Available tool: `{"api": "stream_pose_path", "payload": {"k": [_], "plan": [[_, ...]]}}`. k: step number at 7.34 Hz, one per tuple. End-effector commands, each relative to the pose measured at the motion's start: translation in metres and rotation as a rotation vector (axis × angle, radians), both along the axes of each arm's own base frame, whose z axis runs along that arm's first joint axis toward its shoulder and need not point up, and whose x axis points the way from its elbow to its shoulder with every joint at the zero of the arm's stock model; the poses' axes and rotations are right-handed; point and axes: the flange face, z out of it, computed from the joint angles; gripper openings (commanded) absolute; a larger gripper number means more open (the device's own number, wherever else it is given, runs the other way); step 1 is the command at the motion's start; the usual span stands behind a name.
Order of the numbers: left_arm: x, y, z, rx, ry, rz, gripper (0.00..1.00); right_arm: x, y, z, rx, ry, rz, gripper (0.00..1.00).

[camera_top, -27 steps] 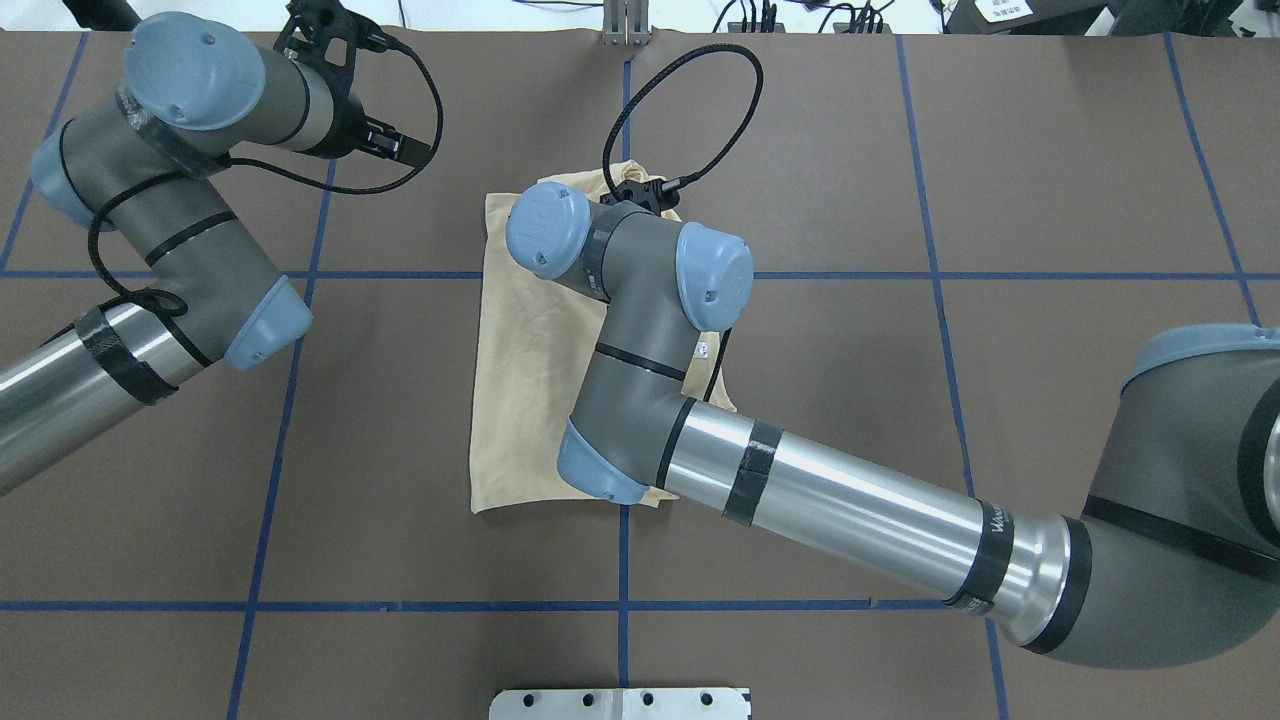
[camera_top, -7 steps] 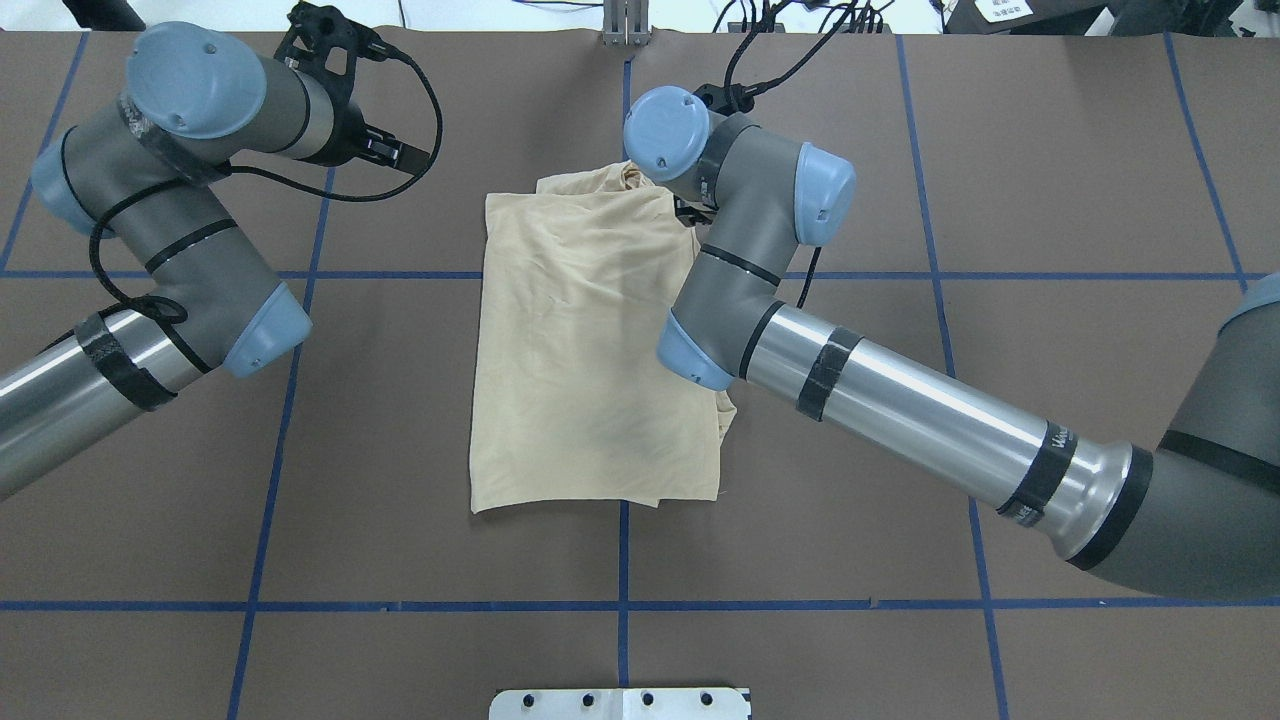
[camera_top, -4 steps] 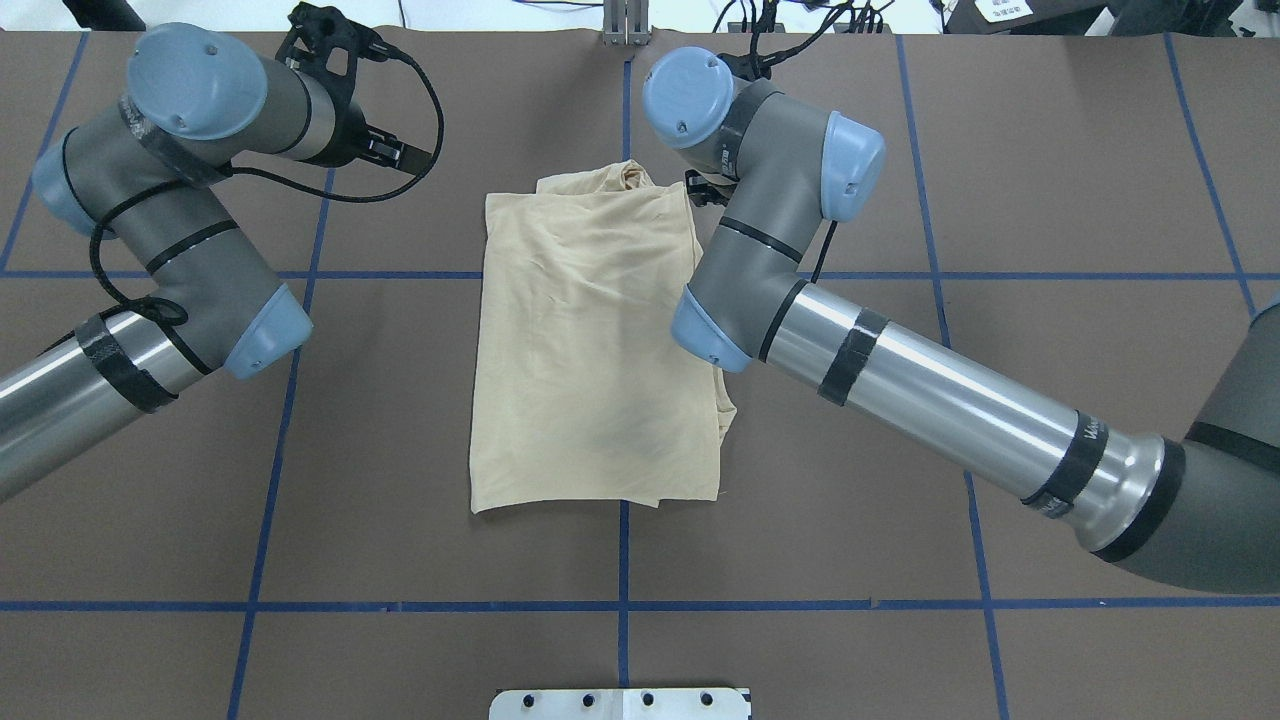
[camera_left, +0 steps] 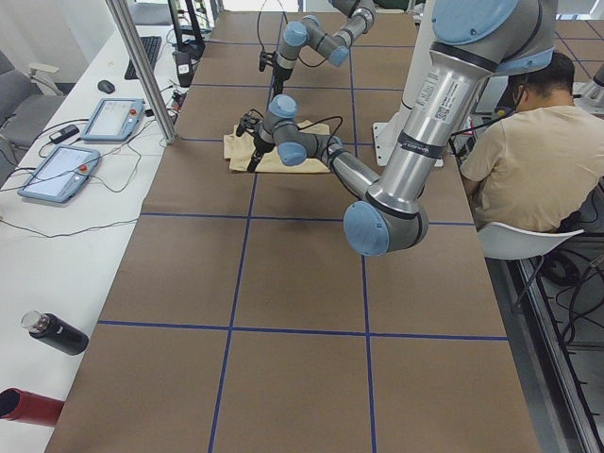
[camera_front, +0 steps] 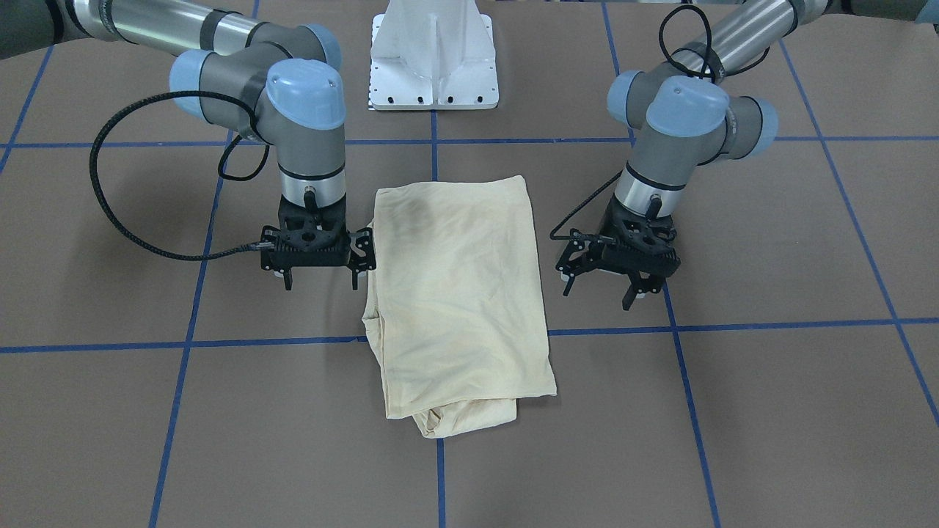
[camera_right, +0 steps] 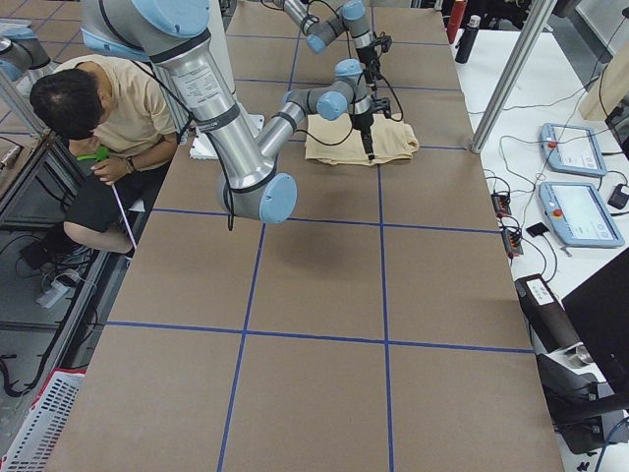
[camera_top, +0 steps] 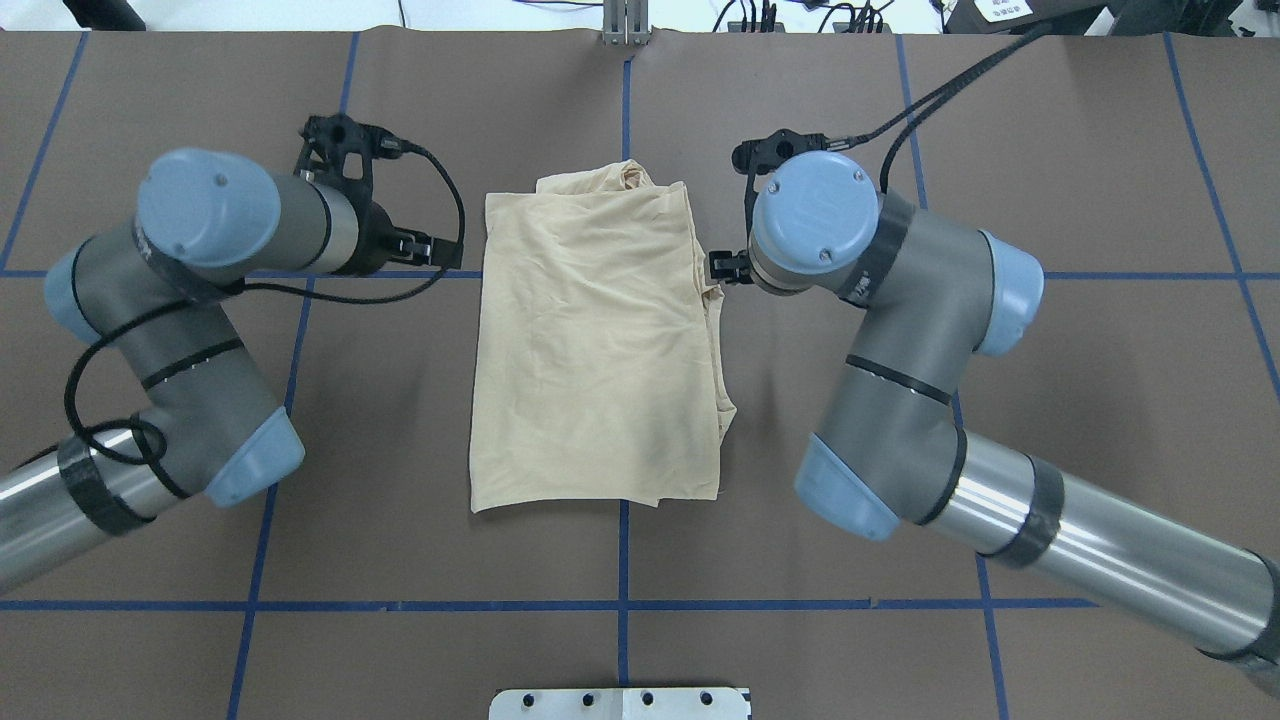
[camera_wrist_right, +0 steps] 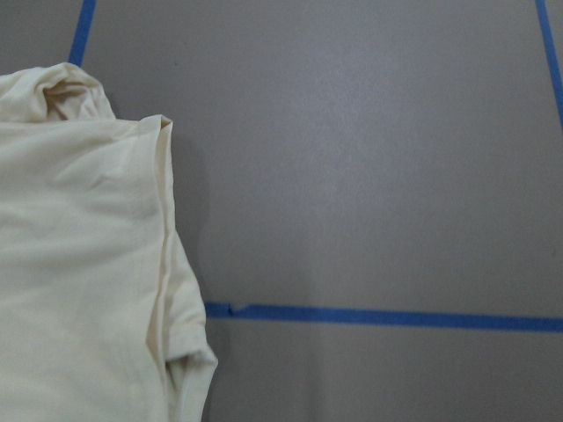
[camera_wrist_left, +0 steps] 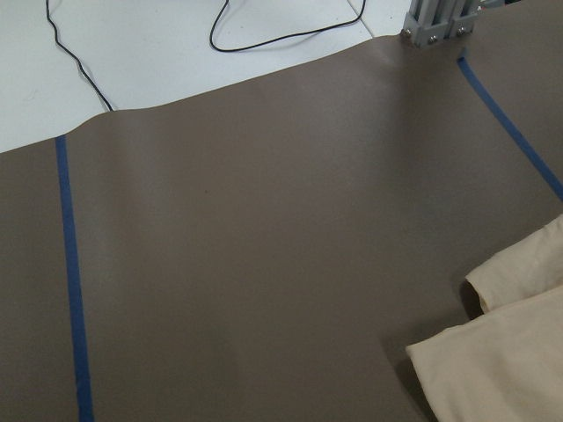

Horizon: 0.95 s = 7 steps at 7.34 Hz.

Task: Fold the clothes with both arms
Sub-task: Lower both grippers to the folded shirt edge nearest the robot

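Note:
The pale cream-yellow shirt (camera_top: 590, 340) lies folded into a long rectangle at the table's middle, plain side up, print and label hidden. It also shows in the front view (camera_front: 458, 293). A bunched bit sticks out at its far end (camera_top: 625, 178). My left gripper (camera_front: 598, 293) is open and empty, fingers down, just off the shirt's left edge. My right gripper (camera_front: 320, 282) is open and empty, close beside the right edge. The left wrist view shows a shirt corner (camera_wrist_left: 501, 352); the right wrist view shows the shirt's edge (camera_wrist_right: 79, 264).
The white base pedestal (camera_front: 433, 66) stands at the robot's side of the brown table with its blue tape grid (camera_top: 620, 605). A metal post (camera_top: 625, 25) stands at the far edge. A seated operator (camera_left: 528, 160) and tablets (camera_left: 57, 170) flank the table.
My right arm has pulled back off the shirt's far right corner and now hangs beside its right edge. My left arm has come nearer, to the left edge. The shirt has not moved.

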Motion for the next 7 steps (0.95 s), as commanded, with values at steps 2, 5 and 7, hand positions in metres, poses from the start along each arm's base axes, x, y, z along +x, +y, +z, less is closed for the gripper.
{"api": "stream_pose_path", "payload": {"k": [2,5,7], "plan": [[0.062,0.120,-0.005,-0.153,0.101,0.003,1.00,-0.013,0.090,0.000,-0.012,-0.083,0.048,1.00],[0.071,0.168,0.009,-0.218,0.029,0.052,0.93,-0.020,0.108,0.002,-0.006,-0.085,0.043,1.00],[0.078,0.180,0.009,-0.233,0.029,0.067,0.63,-0.020,0.109,0.008,-0.006,-0.075,0.037,1.00]]}}
